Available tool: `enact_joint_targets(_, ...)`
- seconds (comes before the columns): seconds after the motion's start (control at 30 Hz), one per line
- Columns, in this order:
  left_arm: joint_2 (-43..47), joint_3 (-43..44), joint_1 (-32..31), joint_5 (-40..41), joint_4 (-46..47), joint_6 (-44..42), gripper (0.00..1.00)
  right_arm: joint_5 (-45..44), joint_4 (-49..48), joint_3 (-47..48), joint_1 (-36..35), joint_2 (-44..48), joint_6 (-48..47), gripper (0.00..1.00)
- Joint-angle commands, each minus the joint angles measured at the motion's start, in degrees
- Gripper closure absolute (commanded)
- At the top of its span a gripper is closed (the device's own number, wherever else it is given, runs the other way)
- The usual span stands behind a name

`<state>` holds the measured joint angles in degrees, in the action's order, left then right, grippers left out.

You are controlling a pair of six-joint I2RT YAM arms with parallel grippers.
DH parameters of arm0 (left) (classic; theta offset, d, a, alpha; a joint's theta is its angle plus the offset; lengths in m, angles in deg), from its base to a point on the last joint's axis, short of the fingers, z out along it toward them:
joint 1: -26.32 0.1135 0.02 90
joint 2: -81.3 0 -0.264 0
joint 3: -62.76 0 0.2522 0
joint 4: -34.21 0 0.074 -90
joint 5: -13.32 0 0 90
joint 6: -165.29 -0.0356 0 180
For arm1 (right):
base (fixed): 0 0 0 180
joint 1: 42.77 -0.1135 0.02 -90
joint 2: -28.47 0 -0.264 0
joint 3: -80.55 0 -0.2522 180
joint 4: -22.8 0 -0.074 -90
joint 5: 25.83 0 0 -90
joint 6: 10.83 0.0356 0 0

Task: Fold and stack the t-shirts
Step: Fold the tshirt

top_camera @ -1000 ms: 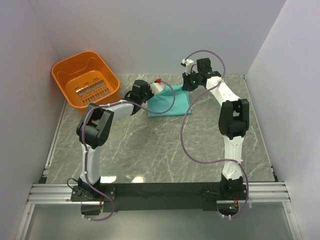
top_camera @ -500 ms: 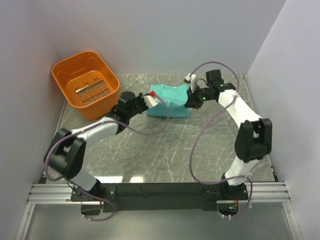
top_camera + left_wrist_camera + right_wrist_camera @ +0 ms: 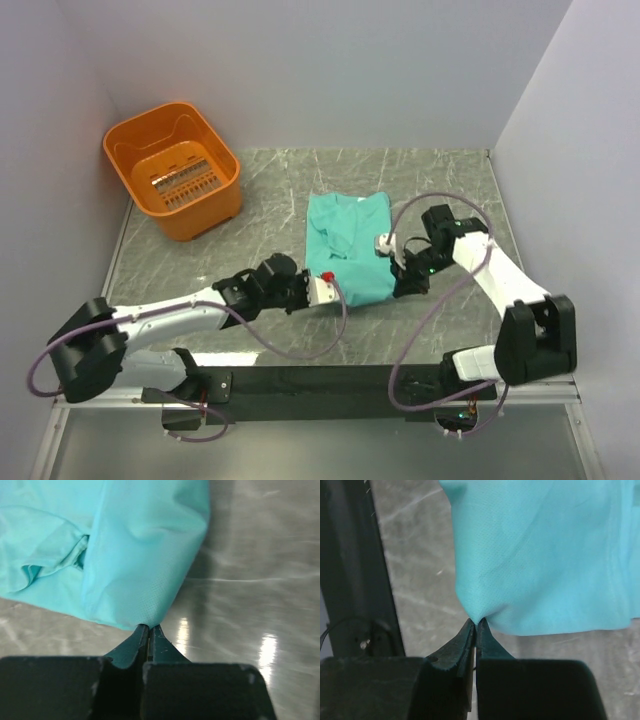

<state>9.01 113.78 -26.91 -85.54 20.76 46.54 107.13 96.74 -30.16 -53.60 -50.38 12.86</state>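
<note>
A plain teal-green short-sleeved t-shirt of soft cloth (image 3: 348,240) lies on the grey marbled surface (image 3: 250,250), a little right of the middle. Its neckline is at the far edge and its hem is toward the arms. The left pincer (image 3: 337,293) is closed tight on the near left corner of the hem. In the left wrist view the cloth bunches into a point where the jaws meet, with a loose fold lying to the left of it. The right pincer (image 3: 402,283) is likewise clamped on the near right corner, and the cloth fans away from its tips. Both forearms reach in low over the surface.

The hem lies near the black rail (image 3: 330,378) along the front edge, with a narrow band of bare stone between them. Left of the shirt, open surface runs to the orange plastic basket (image 3: 200,215), which stands well apart in the far left corner against the white walls (image 3: 300,70). Behind the neckline there is a strip of free stone up to the back wall. On the right, a narrower lane separates the shirt's edge from the side wall, and the right arm's elbow takes up part of it.
</note>
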Motion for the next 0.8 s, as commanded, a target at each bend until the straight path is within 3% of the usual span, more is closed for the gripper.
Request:
enact_joint_targets(0.0,4.6,0.0,-6.7,3.2,-6.5,7.8,0.99,-2.5,8.3,-3.7,-1.0,9.3,-9.9,1.00)
enact_joint_targets(0.23,5.2,2.1,-19.3,8.4,-13.6,16.8,0.99,-4.6,17.0,-5.5,-2.1,18.4,-15.3,1.00)
enact_joint_targets(0.33,6.5,3.3,-20.8,10.3,-14.2,17.3,1.00,-3.4,17.2,-4.5,-2.1,20.1,-14.4,1.00)
enact_joint_targets(0.47,9.7,3.7,-19.7,16.9,-11.1,11.2,1.00,-3.0,12.5,-0.2,-2.1,17.5,-7.5,1.00)
enact_joint_targets(0.57,9.0,4.5,-10.8,14.2,-8.2,6.5,1.00,-4.5,5.8,5.5,-2.1,10.8,0.3,1.00)
enact_joint_targets(0.63,7.4,5.5,-0.7,11.9,-2.4,3.9,1.00,-5.3,0.9,12.1,-1.9,3.1,3.9,1.00)
enact_joint_targets(0.7,2.4,9.3,7.7,8.2,1.6,0.8,1.00,-6.3,-1.8,21.0,-1.6,-2.9,9.0,1.00)
enact_joint_targets(0.77,-5.7,13.7,11.6,4.1,4.6,-1.1,1.00,-6.1,-2.7,27.5,-1.2,-12.3,13.1,1.00)
